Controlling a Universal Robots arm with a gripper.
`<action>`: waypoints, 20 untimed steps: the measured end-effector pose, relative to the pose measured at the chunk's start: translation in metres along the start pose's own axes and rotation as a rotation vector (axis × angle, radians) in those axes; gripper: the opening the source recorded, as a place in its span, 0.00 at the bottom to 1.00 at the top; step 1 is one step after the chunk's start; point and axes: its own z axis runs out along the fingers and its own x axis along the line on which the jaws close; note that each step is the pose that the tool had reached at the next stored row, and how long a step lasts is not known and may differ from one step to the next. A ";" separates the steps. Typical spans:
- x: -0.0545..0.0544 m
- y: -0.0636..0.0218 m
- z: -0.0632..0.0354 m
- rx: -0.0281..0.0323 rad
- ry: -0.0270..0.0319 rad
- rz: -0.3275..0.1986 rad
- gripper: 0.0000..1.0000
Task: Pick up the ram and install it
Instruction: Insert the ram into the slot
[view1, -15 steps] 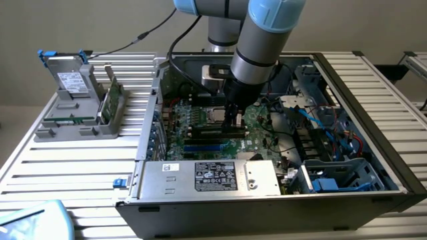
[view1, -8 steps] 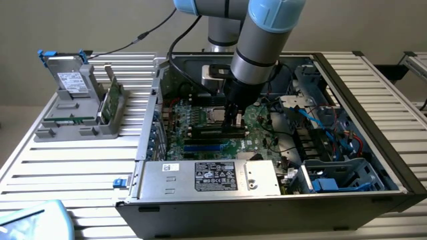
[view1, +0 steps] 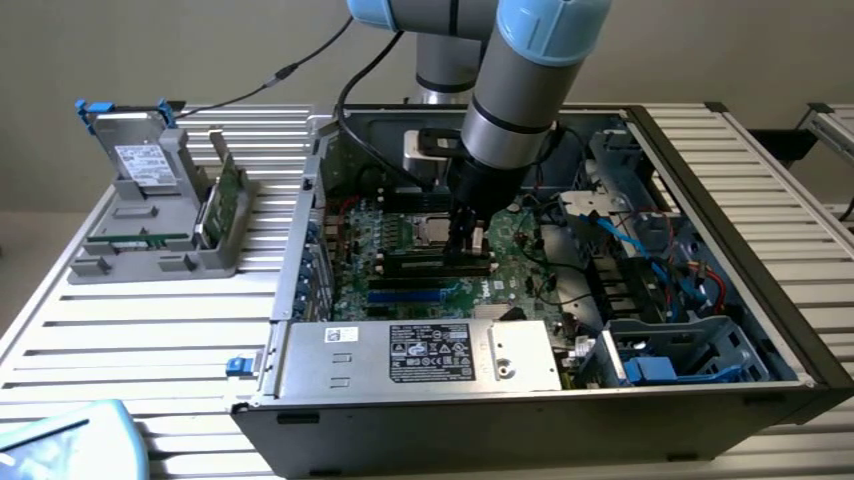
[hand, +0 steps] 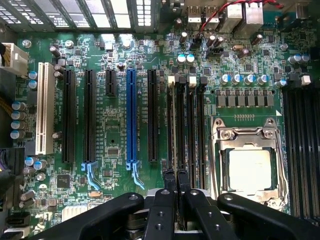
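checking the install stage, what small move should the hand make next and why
Probably a slow, straight descent. The shut hand hangs over the long black memory slots beside the silver processor socket, lined up along them. Whether a thin green ram stick sits between its fingers I cannot tell.

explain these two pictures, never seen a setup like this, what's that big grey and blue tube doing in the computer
The tube is a robot arm. One picture is from a camera off to the side; the other from a camera on the arm's wrist, looking past its tool. On the slatted table lies an open computer case, and beside it a grey rack with a drive and a green card. The tool, fingers shut, is over the long black memory slots on the green motherboard. Whether a thin memory stick is between the fingers, I cannot tell.
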 end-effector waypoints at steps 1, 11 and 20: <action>0.000 0.0000 0.0000 -0.0007 0.0001 0.000 0.13; 0.000 0.0000 0.0001 -0.0072 0.0003 0.001 0.13; 0.000 -0.0004 0.0022 -0.0072 0.0003 0.001 0.13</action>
